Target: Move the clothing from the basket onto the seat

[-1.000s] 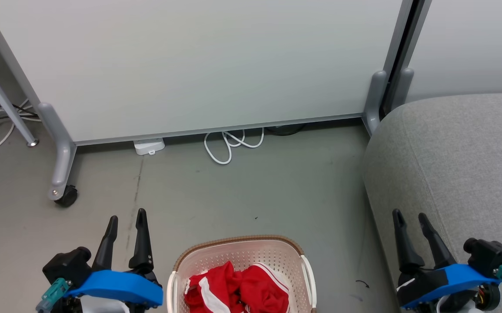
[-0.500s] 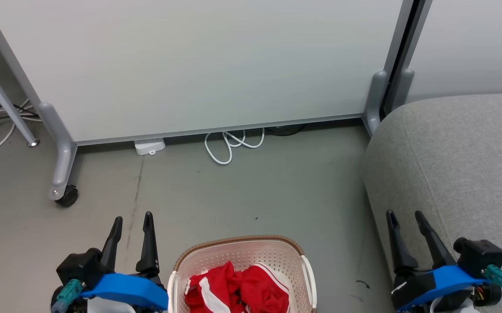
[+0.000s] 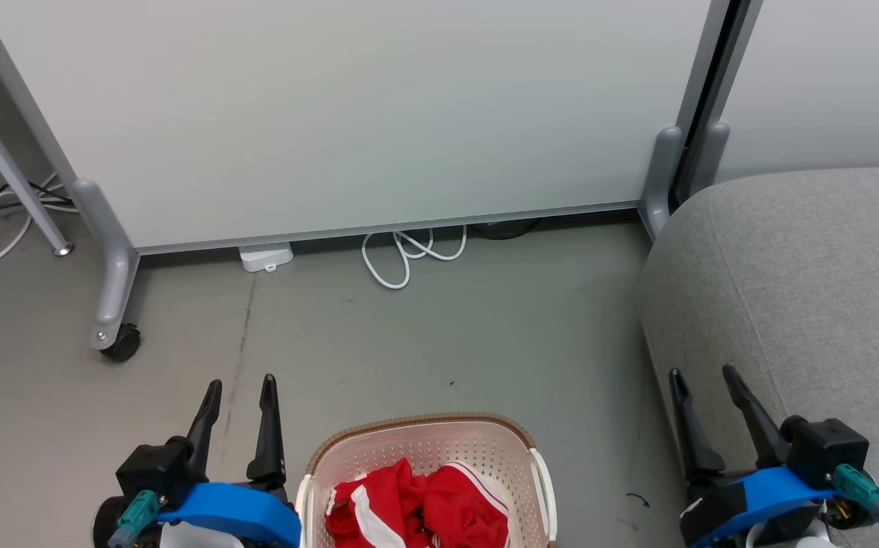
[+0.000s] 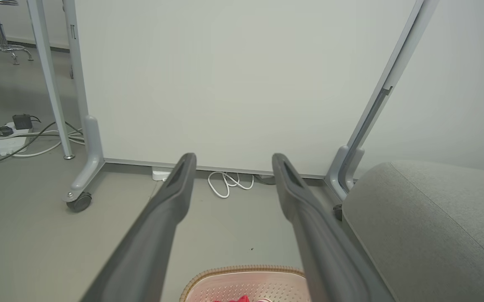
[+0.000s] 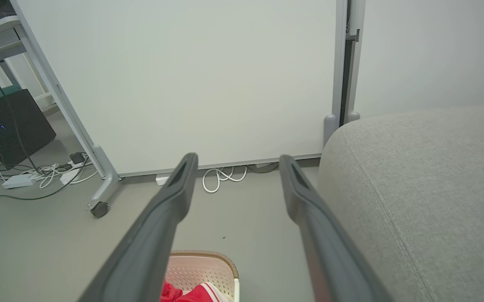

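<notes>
At the bottom corners, the left gripper [image 3: 241, 380] and right gripper [image 3: 701, 371] pointed up-frame, jaws spread and empty, flanking the basket [image 3: 424, 421] of clothing [image 3: 416, 510]; the seat [image 3: 804, 266] lay right.

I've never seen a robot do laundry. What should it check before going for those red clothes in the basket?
1. Left fingers open, holding nothing: ok.
2. Right fingers open, holding nothing: ok.
3. Clothing lying loose in the basket, nothing on top: ok.
4. Visible part of the seat bare: ok.
5. Fingers above the clothing: not ok, both sets are off to the basket's sides.
</notes>
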Available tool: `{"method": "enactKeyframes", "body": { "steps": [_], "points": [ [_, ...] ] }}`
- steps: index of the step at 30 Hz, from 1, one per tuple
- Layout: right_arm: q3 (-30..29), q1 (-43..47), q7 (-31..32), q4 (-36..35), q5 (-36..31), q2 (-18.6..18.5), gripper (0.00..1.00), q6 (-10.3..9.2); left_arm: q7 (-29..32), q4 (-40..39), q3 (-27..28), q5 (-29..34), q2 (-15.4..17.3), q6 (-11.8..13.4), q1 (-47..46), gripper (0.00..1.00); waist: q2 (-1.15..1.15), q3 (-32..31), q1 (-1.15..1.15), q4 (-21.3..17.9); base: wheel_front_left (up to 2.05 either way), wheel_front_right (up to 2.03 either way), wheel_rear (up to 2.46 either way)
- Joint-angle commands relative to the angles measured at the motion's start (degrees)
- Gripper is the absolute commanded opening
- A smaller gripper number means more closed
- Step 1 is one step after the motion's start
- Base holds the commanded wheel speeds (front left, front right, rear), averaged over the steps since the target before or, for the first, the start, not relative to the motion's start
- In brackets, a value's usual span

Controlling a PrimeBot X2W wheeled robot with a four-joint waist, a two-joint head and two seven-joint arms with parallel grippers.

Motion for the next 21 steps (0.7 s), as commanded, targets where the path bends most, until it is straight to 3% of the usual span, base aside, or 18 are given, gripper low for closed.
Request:
{"method": "enactKeyframes", "body": {
  "steps": [1,21],
  "points": [
    [0.17,-0.66,-0.59,-0.05,-1.61,-0.42,1.00,0.12,-0.55,-0.02,0.09,1.31,0.13,-0.04,-1.02,1.00,0.00,-0.01,0.01,0.00,0.00,0.00,0.00],
    [0.86,-0.78,-2.73,-0.30,-9.04,-0.48,1.00,0.13,-2.51,0.05,0.08,8.10,-0.19,0.21,-0.45,1.00,0.00,0.18,0.01,-0.16,0.00,0.00,0.00]
  ]
}}
